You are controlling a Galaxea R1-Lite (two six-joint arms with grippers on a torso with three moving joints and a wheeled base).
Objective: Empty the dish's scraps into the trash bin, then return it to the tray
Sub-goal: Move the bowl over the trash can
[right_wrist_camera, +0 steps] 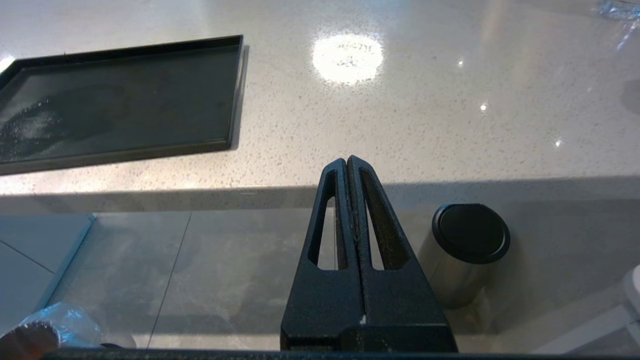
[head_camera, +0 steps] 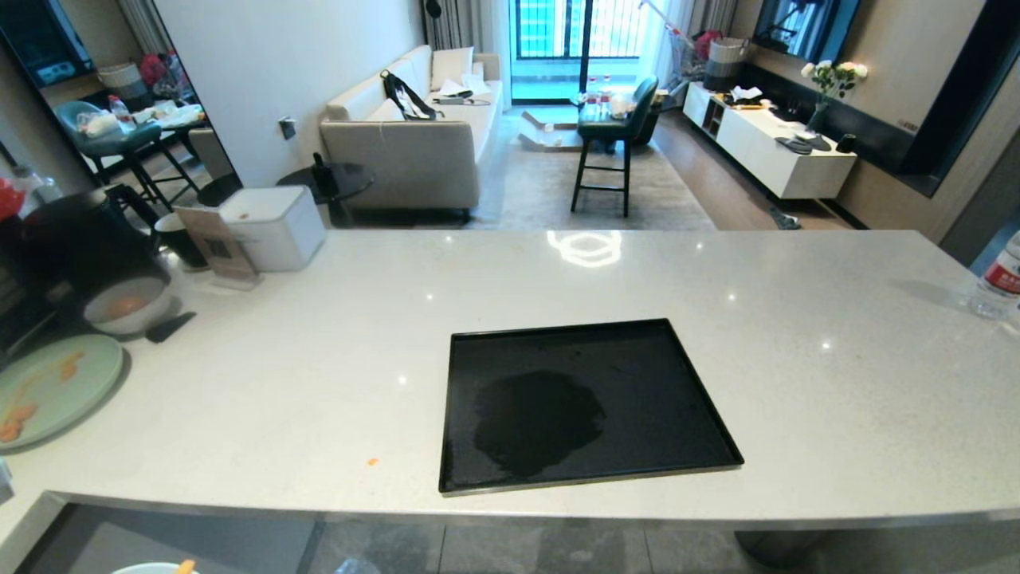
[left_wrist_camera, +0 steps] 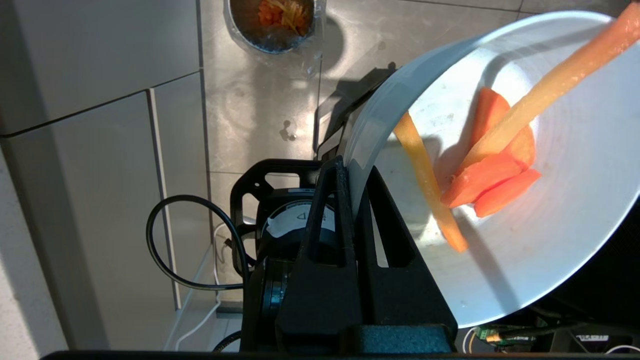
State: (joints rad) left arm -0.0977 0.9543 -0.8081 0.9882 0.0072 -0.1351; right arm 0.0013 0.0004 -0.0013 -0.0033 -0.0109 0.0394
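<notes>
Left wrist view: my left gripper [left_wrist_camera: 350, 170] is clamped on the rim of the dish [left_wrist_camera: 550, 210], held over the floor with the scraps [left_wrist_camera: 480, 170], carrot slices and pale sticks, inside it. The trash bin [left_wrist_camera: 272, 25] stands on the floor beyond, some scraps already in it. Head view: the tray [head_camera: 586, 402] lies bare on the counter [head_camera: 797, 319]. Right wrist view: my right gripper [right_wrist_camera: 348, 167], jaws pressed together on nothing, is held higher than the counter top
</notes>
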